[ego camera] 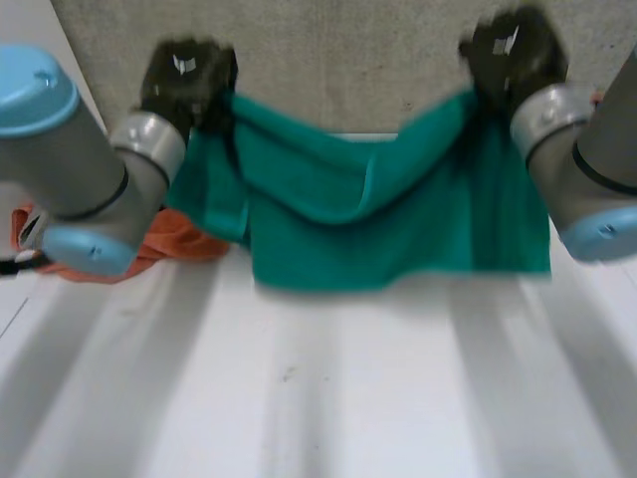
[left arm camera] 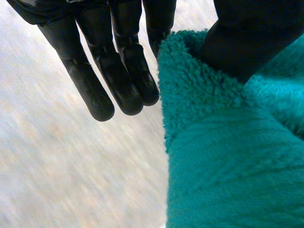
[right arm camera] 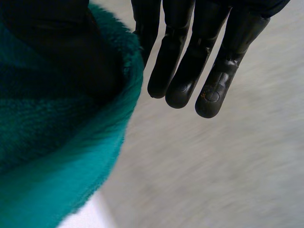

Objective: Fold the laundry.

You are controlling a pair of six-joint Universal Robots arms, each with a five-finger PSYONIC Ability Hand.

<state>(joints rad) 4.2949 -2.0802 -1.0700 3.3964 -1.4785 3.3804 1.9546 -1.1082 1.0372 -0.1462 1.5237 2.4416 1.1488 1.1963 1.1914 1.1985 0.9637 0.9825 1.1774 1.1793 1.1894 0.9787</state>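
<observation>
On my screens the towel [ego camera: 378, 229] is a plain teal green with no pattern. The left hand [ego camera: 184, 80] and right hand [ego camera: 513, 50] are black, the arms [ego camera: 75, 174] grey with light-blue caps. The table [ego camera: 328, 388] is white, and the crumpled cloth [ego camera: 184, 244] is orange.

My left hand [ego camera: 187, 78], up at eleven o'clock, and my right hand [ego camera: 513, 48], at one o'clock, each hold a top corner of the green towel [ego camera: 378, 224]. It hangs between them, sagging in the middle (a fold droops along its top edge), with its lower edge over the white table [ego camera: 328, 388]. An orange cloth [ego camera: 177, 244] lies at nine o'clock, partly behind my left arm.
</observation>
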